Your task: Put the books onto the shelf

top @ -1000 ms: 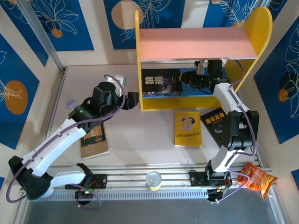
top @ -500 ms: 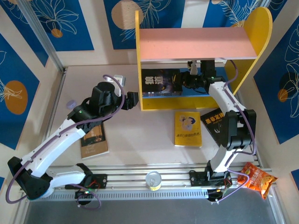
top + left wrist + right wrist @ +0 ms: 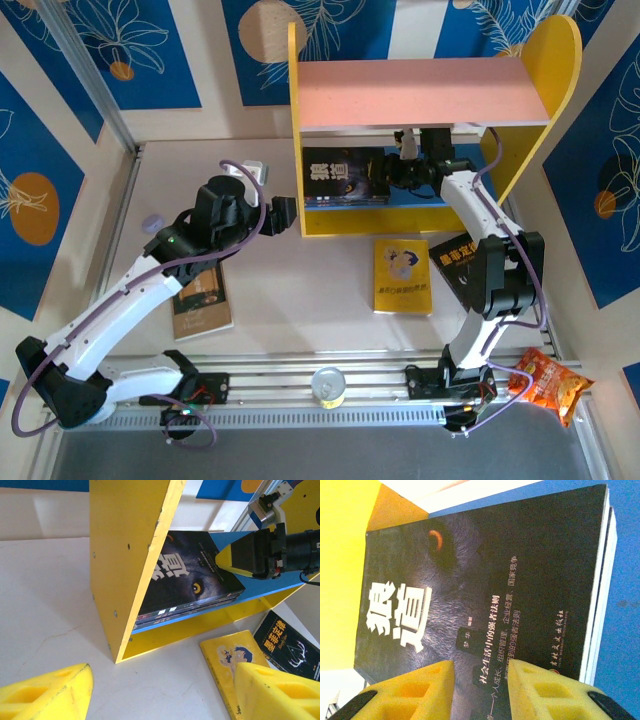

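My right gripper (image 3: pixel 481 680), ajar and empty, is inside the shelf (image 3: pixel 420 95). The yellow book (image 3: pixel 403 277) lies nearer it than my open left gripper (image 3: pixel 160 690).

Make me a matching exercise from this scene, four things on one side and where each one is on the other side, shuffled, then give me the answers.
Things:
1. wolf-cover black book
2. yellow book
3. portrait-cover book
4. orange snack bag

Places:
A. at the near right, beside the right arm's base
B. flat on the blue lower board of the shelf
C. on the table, just in front of the shelf
D. on the table, partly under the left arm

Pairs: 1-B, 2-C, 3-D, 4-A
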